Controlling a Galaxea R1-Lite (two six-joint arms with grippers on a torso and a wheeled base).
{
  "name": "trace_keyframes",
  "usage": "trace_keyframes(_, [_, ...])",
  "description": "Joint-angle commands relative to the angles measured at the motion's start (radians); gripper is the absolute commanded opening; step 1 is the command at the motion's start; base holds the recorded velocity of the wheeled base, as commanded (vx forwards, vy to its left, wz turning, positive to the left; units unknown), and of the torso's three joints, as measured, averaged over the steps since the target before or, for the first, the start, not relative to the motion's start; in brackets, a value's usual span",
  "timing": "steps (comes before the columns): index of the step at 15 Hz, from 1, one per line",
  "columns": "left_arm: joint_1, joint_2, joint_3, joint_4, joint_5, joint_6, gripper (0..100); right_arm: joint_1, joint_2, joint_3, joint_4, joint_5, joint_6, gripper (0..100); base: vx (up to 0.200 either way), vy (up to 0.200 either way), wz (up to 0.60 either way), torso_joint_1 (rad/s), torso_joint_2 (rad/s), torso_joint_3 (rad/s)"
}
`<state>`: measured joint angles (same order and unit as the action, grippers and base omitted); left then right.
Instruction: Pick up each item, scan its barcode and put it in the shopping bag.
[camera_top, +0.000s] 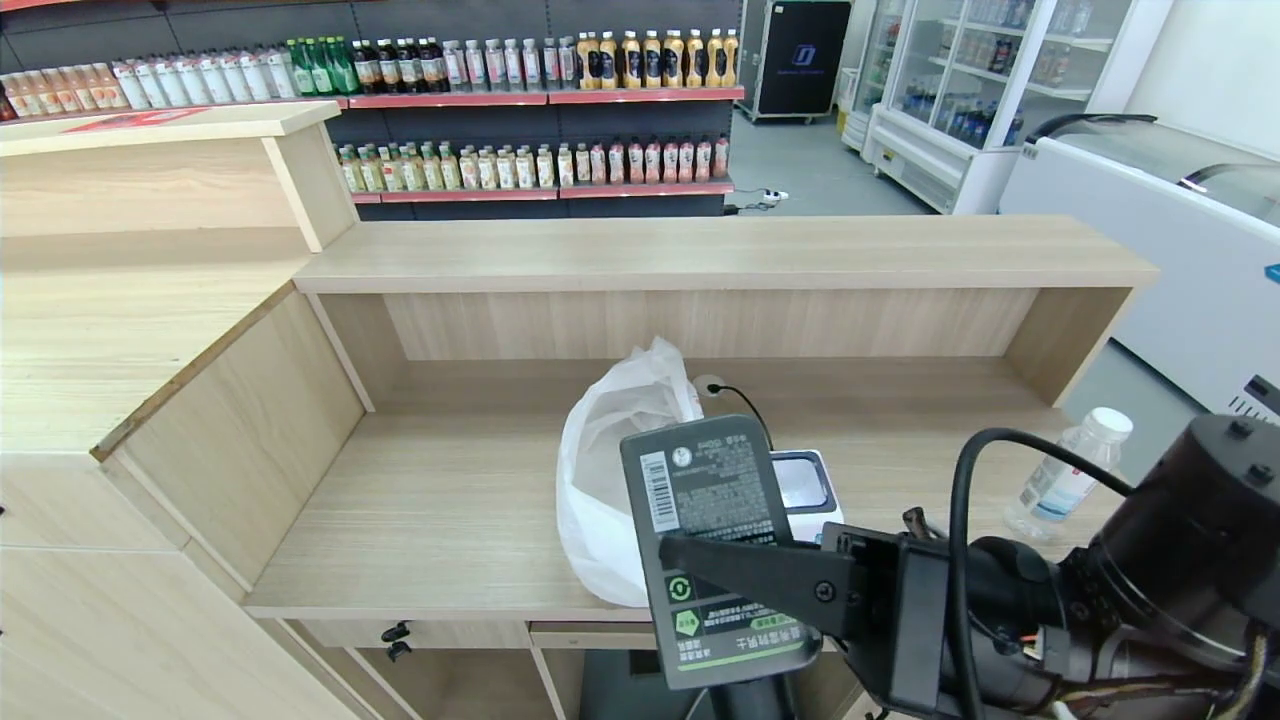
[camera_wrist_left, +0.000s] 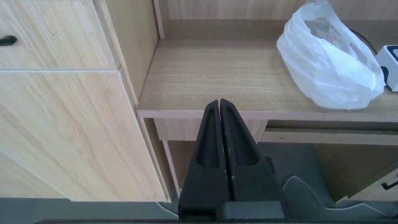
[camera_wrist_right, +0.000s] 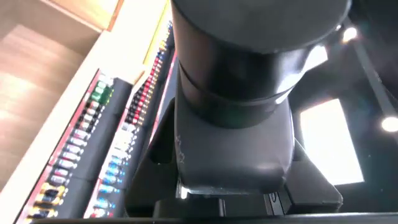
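Note:
My right gripper (camera_top: 712, 565) is shut on a flat dark grey package (camera_top: 712, 482), held upright above the counter's front edge. Its printed back, with a white barcode near the upper left corner, faces the head camera. Just behind it stands the white scanner (camera_top: 806, 488) with its glass window. The white plastic shopping bag (camera_top: 612, 470) stands open-mouthed on the counter to the left of the scanner; it is also in the left wrist view, bag (camera_wrist_left: 329, 59). My left gripper (camera_wrist_left: 219, 106) is shut and empty, high in front of the counter's front edge.
A clear water bottle (camera_top: 1066, 476) with a white cap stands on the counter's right end. A raised wooden ledge (camera_top: 720, 252) runs behind the counter (camera_top: 420, 510), and a side panel walls its left. A black cable (camera_top: 742, 398) runs to the back wall. Drawers (camera_wrist_left: 56, 37) lie left of the left gripper.

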<state>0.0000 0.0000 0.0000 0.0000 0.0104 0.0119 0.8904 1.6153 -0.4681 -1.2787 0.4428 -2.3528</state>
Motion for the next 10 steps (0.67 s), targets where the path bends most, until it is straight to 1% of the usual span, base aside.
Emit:
trace_keyframes(1, [0.000, 0.000, 0.000, 0.000, 0.000, 0.000, 0, 0.010, 0.020, -0.003, -0.001, -0.001, 0.000, 0, 0.000, 0.000, 0.00, 0.000, 0.00, 0.000])
trace_keyframes(10, [0.000, 0.000, 0.000, 0.000, 0.000, 0.000, 0, 0.025, 0.008, 0.000, -0.001, 0.001, 0.001, 0, 0.000, 0.000, 0.00, 0.000, 0.00, 0.000])
